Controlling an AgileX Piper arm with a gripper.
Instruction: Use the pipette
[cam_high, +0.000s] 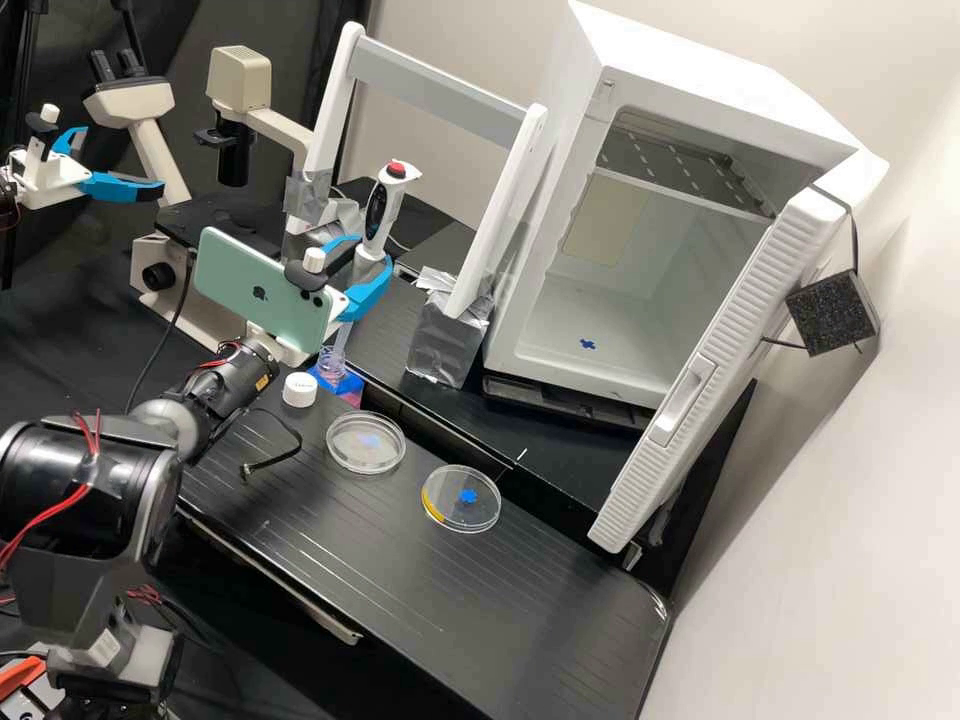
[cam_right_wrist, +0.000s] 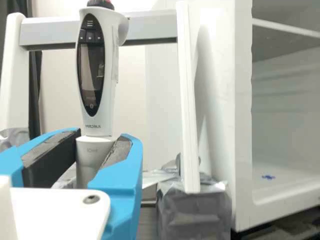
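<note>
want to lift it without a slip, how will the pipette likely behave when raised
The pipette will probably tend to tilt, as its bulky handle stands above the gripper. It should be stiff, since its body looks like hard plastic. It might slip if squeezed lightly, because the barrel in the grip looks smooth.

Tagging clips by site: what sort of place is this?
Probably a biology or wet-chemistry lab. At the black bench there are two petri dishes, a microscope and a pipette with a screen, held in the gripper.
</note>
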